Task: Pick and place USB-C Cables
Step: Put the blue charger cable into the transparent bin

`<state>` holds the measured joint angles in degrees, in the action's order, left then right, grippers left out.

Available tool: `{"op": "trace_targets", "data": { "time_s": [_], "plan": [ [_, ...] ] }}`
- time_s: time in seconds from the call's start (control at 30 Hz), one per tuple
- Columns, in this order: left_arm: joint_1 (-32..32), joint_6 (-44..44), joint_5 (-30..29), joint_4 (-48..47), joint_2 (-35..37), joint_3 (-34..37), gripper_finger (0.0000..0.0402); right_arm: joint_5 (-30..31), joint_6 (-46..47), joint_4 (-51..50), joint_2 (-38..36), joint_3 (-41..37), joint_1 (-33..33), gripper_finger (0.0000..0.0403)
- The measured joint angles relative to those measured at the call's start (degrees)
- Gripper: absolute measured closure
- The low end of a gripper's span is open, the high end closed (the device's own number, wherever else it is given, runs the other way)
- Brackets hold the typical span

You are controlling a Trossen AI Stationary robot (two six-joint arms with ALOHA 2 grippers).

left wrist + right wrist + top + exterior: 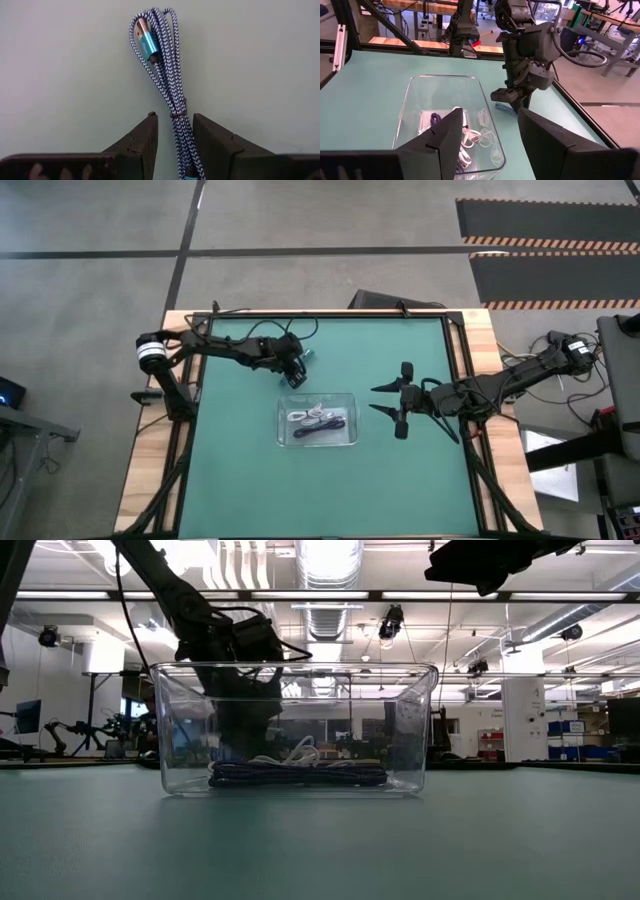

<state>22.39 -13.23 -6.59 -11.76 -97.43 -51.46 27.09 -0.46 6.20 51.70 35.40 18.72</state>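
Green mat (240, 470); clear tray (345, 396) with white cables (312, 415), dark cable (322, 429).

The green mat (400, 480) lies bare along the whole near side and in both near corners, so a gripper could sweep there freely. At the centre stands the clear tray (318, 420), its walls upright and its top open from above; two white cables (312, 416) and a dark cable (335, 426) already crowd its floor. Just beyond its far left corner the left gripper (297, 372) is low over the teal cable (162, 60), its fingers straddling the bundle and blocking that approach. To the tray's right, the right gripper (388, 400) hovers with jaws spread, a clear strip of mat between it and the tray.
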Motion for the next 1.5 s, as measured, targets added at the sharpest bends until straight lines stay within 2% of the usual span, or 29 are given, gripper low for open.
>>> {"op": "trace_targets", "data": {
  "time_s": [0.27,0.63,1.03,1.23,1.5],
  "plan": [
    [0.0,-0.2,0.0,1.2,0.0,1.6,0.0301,0.0,0.0,0.0,0.0,0.0,0.0,0.022],
    [0.0,-1.4,-0.1,1.1,0.1,2.6,0.0387,0.0,0.0,0.0,0.0,0.0,0.0,0.022],
    [-0.1,-1.4,-0.8,0.6,0.6,2.7,0.0388,0.0,0.0,0.0,0.0,0.0,0.0,0.022],
    [0.0,-0.9,-1.4,0.4,5.8,2.7,0.0388,0.0,0.0,0.0,0.0,0.0,0.0,0.022],
    [-2.7,2.0,-3.3,2.4,19.0,2.7,0.0388,0.0,-0.5,-0.1,0.3,0.0,0.0,0.022]
  ]
}}
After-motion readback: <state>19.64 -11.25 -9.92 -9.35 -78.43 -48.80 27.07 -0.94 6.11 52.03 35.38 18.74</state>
